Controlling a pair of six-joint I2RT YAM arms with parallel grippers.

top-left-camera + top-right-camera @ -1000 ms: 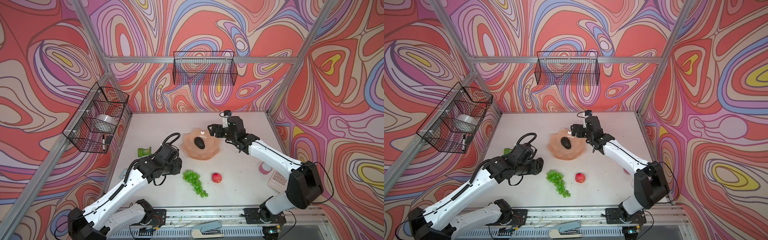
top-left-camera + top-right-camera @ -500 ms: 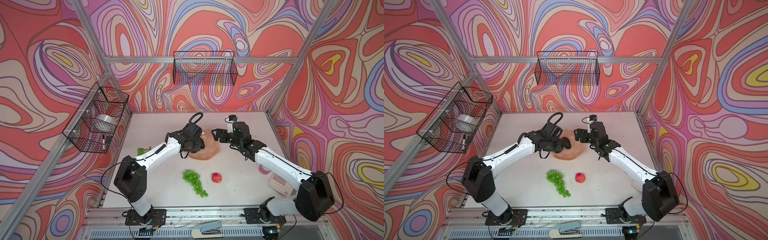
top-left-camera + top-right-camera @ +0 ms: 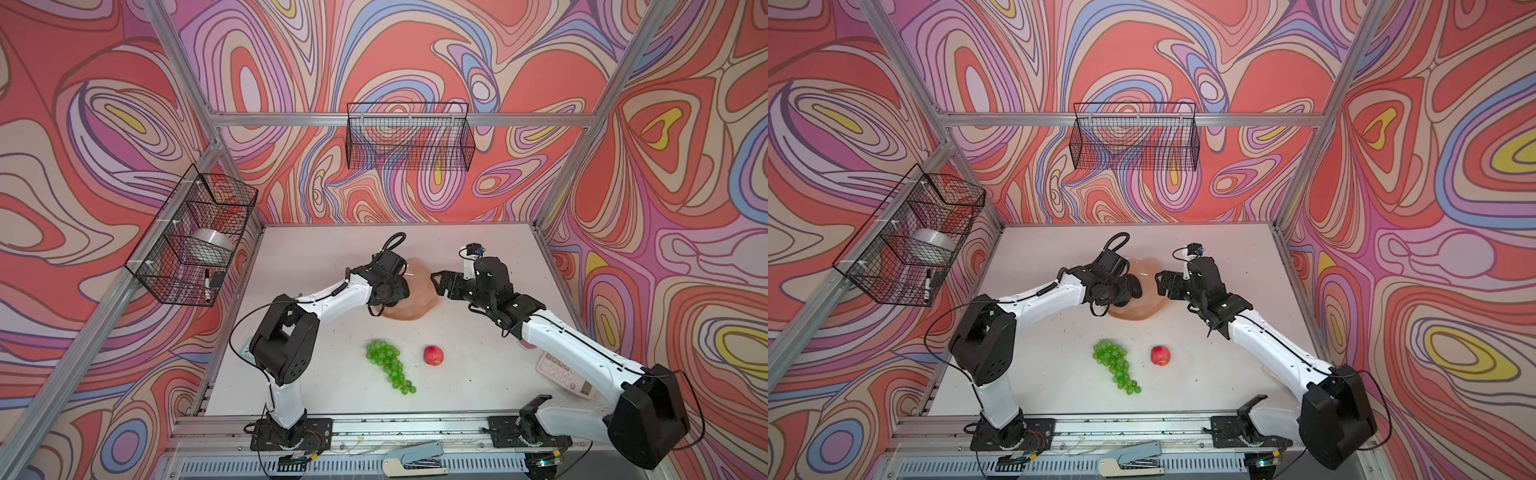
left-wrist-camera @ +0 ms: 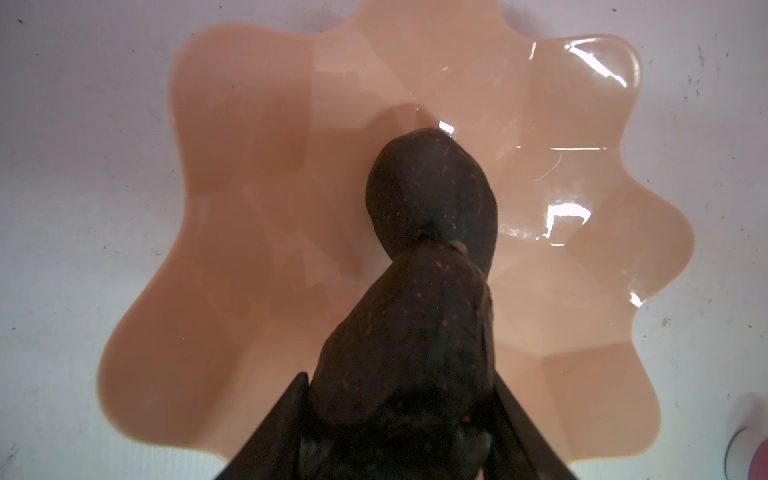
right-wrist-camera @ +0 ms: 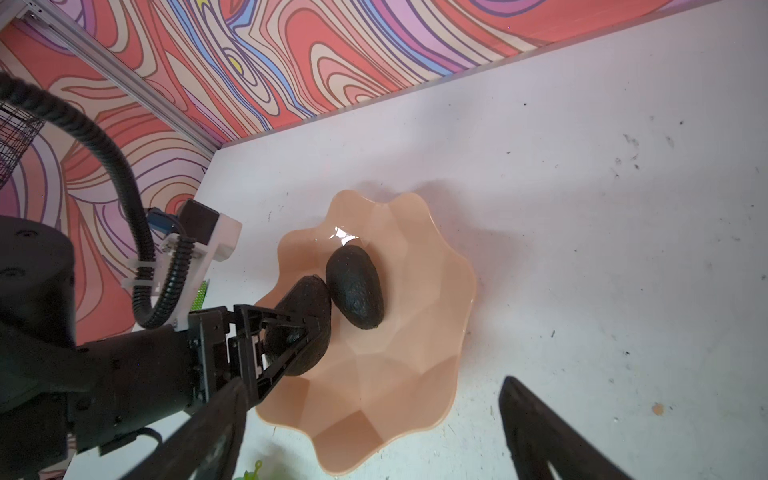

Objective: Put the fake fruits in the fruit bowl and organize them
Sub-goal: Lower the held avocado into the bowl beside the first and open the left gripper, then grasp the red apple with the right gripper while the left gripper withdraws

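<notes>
Two avocados at a peach bowl [image 5: 399, 374], one of them gripped
The left gripper [image 5: 297, 332] reaches over the bowl's rim, its black fingers clamped on a dark avocado [image 5: 309, 297] whose narrow end seems to touch a second avocado [image 5: 355, 286] lying on its side inside the bowl. In the foreground the right gripper [image 5: 370, 382] shows two dark fingers spread wide with nothing held between them. The bowl sits on a white, speckled table [image 5: 582, 208] near a swirl-patterned wall [image 5: 291, 62]; a ribbed black cable [image 5: 104, 141] arcs over the left arm
</notes>
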